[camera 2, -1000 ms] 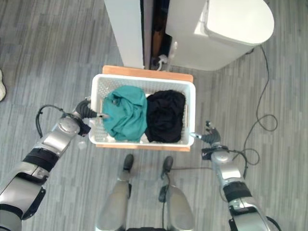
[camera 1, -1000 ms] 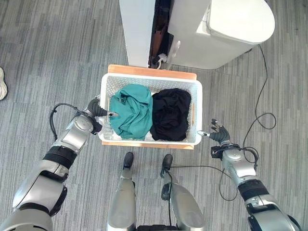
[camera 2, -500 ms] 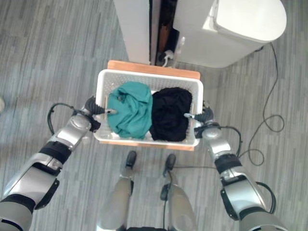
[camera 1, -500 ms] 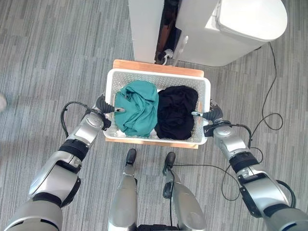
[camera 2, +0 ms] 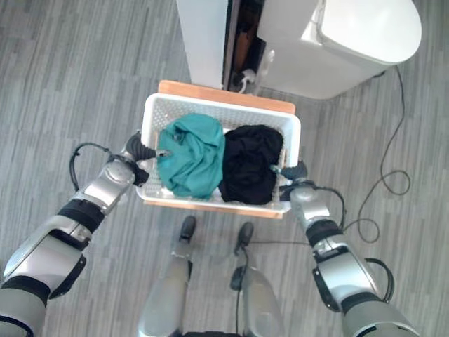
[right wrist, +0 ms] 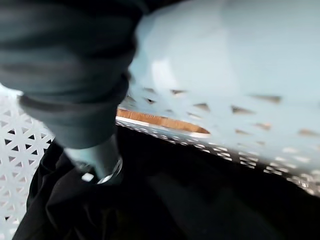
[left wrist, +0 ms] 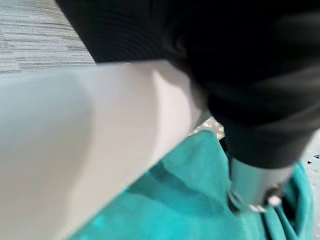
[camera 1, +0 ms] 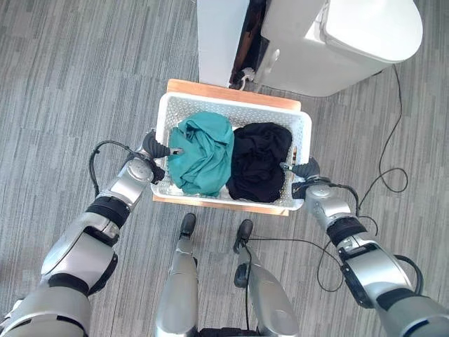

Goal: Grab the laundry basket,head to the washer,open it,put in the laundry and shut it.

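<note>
White laundry basket [camera 1: 233, 110] on wooden stand [camera 1: 224, 92], teal cloth [camera 1: 202, 151] and black cloth [camera 1: 261, 160] inside. Left hand [camera 1: 156, 148], right hand [camera 1: 304, 170] hooked over side rims; curl of fingers impossible to tell.

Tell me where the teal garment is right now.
In the left eye view the teal garment lies bunched in the left half of the white laundry basket, against the black garment on its right, with the left hand at the basket's left rim.
</note>
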